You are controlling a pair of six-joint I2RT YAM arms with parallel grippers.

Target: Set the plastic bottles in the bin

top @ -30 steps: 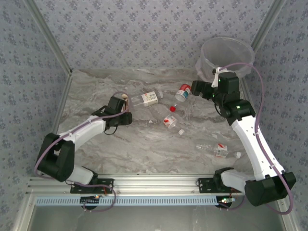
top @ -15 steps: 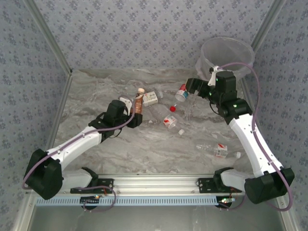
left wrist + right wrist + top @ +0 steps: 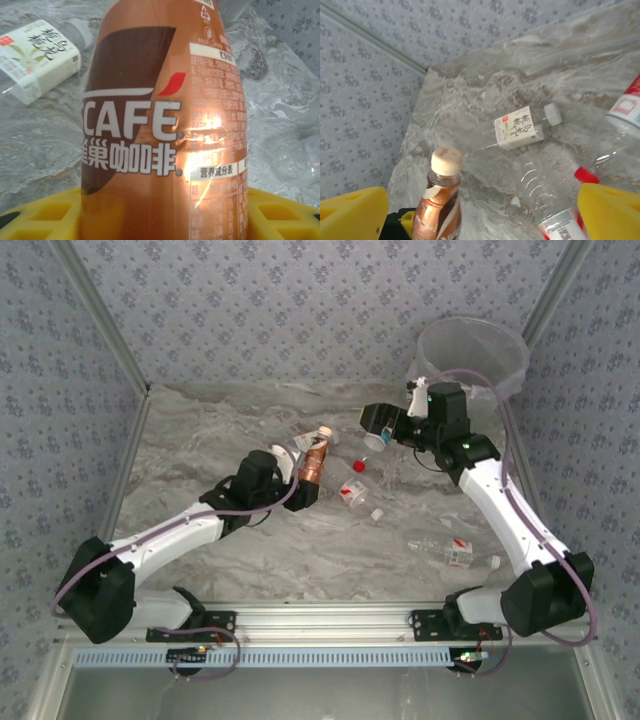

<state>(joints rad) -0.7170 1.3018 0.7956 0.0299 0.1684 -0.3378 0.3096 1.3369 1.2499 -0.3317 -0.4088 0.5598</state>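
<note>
While the brown-and-copper plastic coffee bottle (image 3: 316, 456) is clamped roughly upright in the left gripper (image 3: 308, 476), the round translucent bin (image 3: 516, 360) is seen from above well apart to that gripper's far right, behind the right gripper (image 3: 377, 424). A red-capped clear bottle (image 3: 377, 439) lies just beside the right gripper, and other clear bottles (image 3: 455, 552) lie on the marble table (image 3: 200, 440) nearer that arm's base. From the left wrist, the yellow fingers (image 3: 280, 217) are shown closed low on the coffee bottle's body, with a white-labelled bottle (image 3: 42, 55) lying beyond to the left. From the right wrist, the jaws are shown spread wide and empty above a clear ribbed bottle (image 3: 540, 190). The carry is judged best done with the coffee bottle passed to the open right gripper, released by the left only once the right has closed on it, and then taken to the bin by the right arm.
</note>
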